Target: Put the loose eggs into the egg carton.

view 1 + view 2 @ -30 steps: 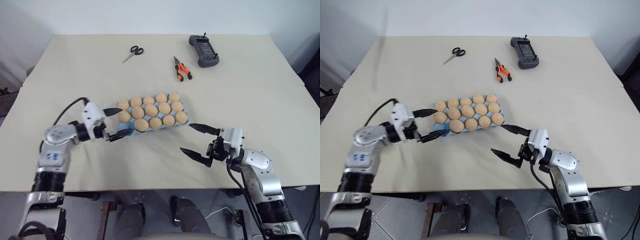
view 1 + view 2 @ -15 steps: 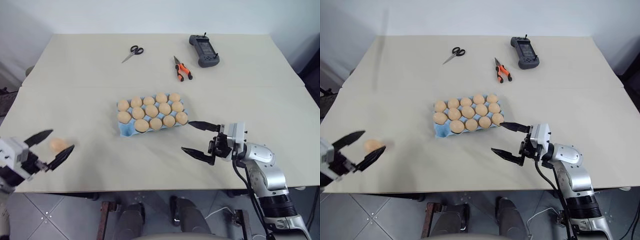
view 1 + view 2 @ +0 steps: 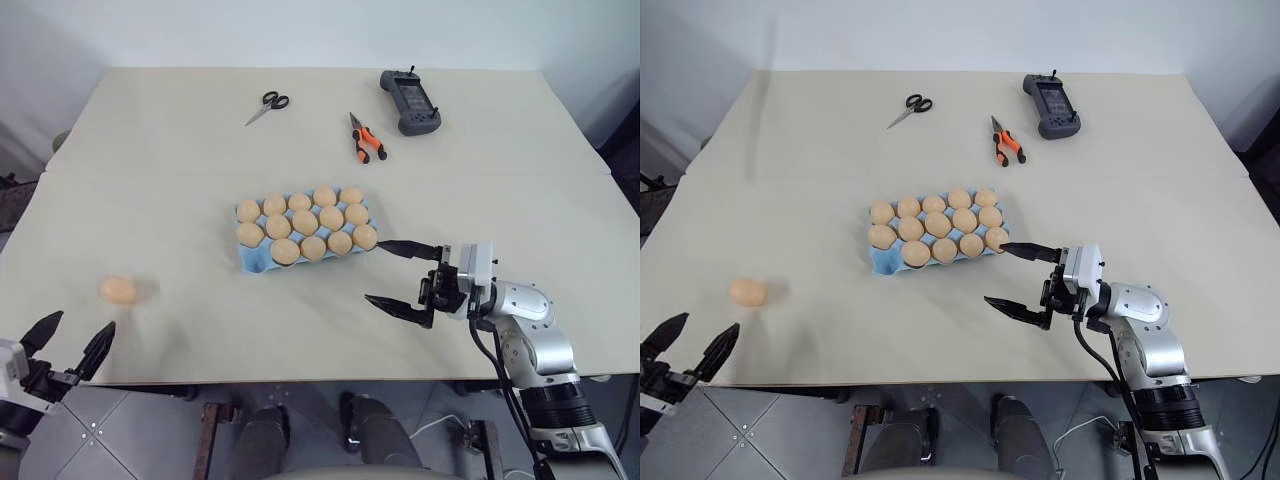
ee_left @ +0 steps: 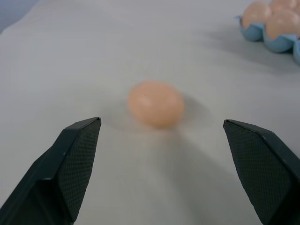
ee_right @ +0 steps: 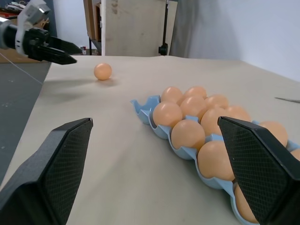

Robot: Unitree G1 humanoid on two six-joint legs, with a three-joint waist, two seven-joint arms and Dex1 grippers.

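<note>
One loose egg [image 3: 118, 290], pale orange, lies on the table's left side, apart from the egg carton [image 3: 254, 261]. The light blue carton sits mid-table with several eggs in its cups; its front left corner cup shows bare blue. My left gripper [image 3: 80, 322] hangs open just off the table's front left edge, level and pointing at the egg [image 4: 155, 103], which lies ahead of its fingers without touching them. My right gripper [image 3: 376, 271] stands open and empty just right of the carton's front right corner [image 5: 145, 105].
Scissors [image 3: 266, 105], orange-handled pliers [image 3: 364, 138] and a black handheld controller [image 3: 408, 100] lie at the back of the table. A wide stretch of bare tabletop separates the loose egg from the carton.
My left arm has pulled away from the carton's left end, going left and back past the table's front edge. The loose egg is now uncovered. The right gripper has stayed put.
</note>
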